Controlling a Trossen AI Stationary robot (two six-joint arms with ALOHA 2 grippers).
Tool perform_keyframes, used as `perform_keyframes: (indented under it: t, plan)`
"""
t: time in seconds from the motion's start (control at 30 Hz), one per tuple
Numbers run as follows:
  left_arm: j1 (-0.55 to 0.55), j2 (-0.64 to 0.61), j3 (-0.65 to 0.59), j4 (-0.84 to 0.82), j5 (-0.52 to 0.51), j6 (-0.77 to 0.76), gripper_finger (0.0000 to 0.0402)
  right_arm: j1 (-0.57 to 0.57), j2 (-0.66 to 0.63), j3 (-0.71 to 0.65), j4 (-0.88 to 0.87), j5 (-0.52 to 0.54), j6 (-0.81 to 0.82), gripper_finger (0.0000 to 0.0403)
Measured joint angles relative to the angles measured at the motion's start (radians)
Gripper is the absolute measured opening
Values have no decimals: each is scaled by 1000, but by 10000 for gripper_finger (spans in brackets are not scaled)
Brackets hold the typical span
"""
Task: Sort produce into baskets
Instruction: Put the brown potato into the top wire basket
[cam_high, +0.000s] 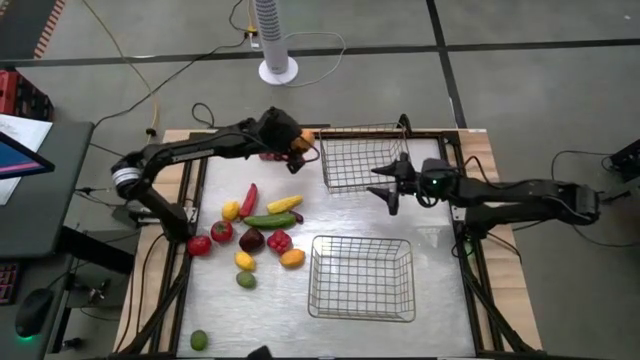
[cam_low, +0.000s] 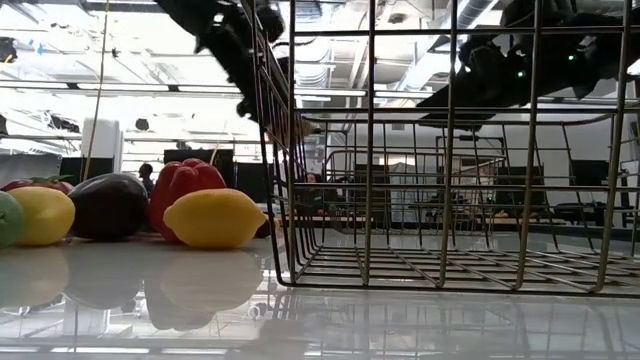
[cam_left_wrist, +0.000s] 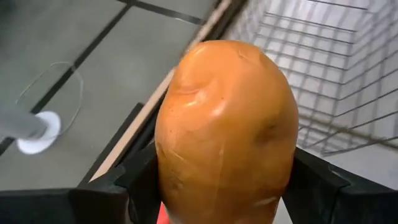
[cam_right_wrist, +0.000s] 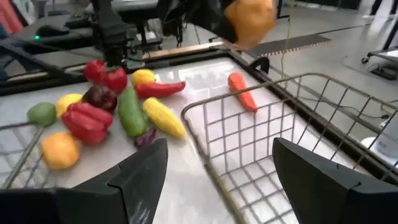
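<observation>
1. Left end effector: raised above the surface at about 11 o'clock, its fingers pinching a smooth orange, egg-shaped plastic fruit. It sits just beside the 9 o'clock rim of the far rectangular silver wire-mesh basket, not yet over it.
2. Right end effector: fingers spread and holding nothing, hovering at the far basket's 4 o'clock corner.
3. Second, matching wire-mesh basket: at about 6 o'clock on the surface; no produce is visible in it, nor in the far basket.
4. Remaining produce: clustered at about 9 o'clock, including a green cucumber-shaped piece, a yellow corn-shaped piece, a red pepper and a dark maroon piece. A green round piece lies apart at 7 o'clock, and an orange carrot lies near the far basket's outer corner.
5. Step in hand, as judged: delivering the orange fruit into the far basket. To do it well, carry the fruit fully inside the rim toward 3 o'clock, lower it close to the mesh floor before releasing so it does not bounce out, and keep clear of the right arm.
6. Brands, labels, writing: none legible.
</observation>
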Motion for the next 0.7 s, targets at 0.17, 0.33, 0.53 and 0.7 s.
perform_keyframes:
  t: [0.17,0.33,0.53,0.7]
  plan:
    - [-35,113,138,-31,30,13,244,7,-71,0,-81,0,0,315]
    - [-56,186,224,-12,69,26,244,7,-137,0,-141,-1,-1,315]
    - [-66,272,298,62,198,21,266,16,-152,0,-139,-4,-4,315]
    - [-70,316,370,-16,203,39,327,43,-147,0,-141,-31,-11,315]
